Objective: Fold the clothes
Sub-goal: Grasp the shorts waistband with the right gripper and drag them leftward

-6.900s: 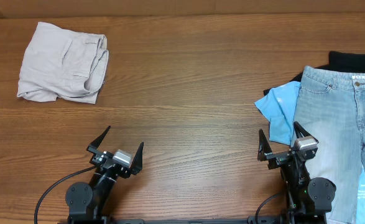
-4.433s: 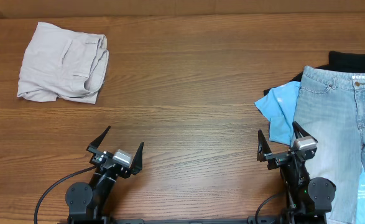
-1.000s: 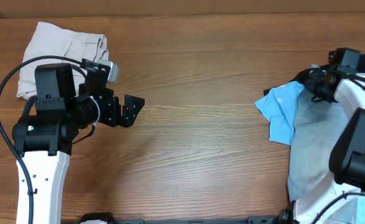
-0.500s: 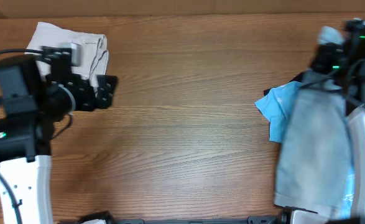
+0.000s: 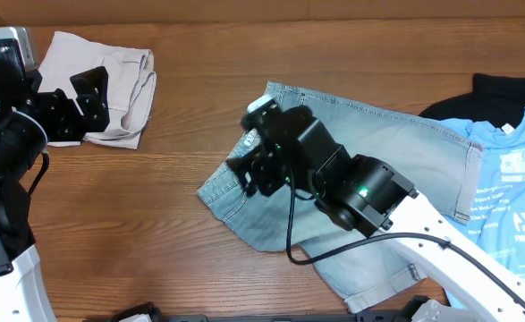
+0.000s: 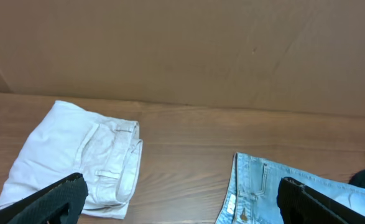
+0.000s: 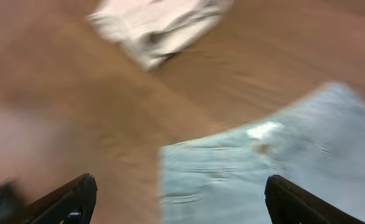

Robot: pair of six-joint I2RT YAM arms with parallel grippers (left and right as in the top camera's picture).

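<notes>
The light-blue denim shorts [image 5: 396,152] lie spread across the middle and right of the table, waistband toward the left; they also show in the left wrist view [image 6: 257,193] and the blurred right wrist view [image 7: 275,155]. My right gripper [image 5: 249,161] hangs over their left end, open and empty [image 7: 179,196]. My left gripper [image 5: 70,107] is open and empty [image 6: 182,199] over the beige shorts [image 5: 97,85], folded at the back left. The sky-blue T-shirt [image 5: 512,192] and the black garment [image 5: 503,89] lie at the far right.
A brown cardboard wall [image 6: 182,50] stands behind the wooden table [image 5: 110,233]. My right arm [image 5: 423,241] stretches from the front right across the denim.
The denim shorts have moved from the right edge to the table's middle, spread out. My right gripper swept left with them and now stands open. My left gripper has moved left over the beige shorts.
</notes>
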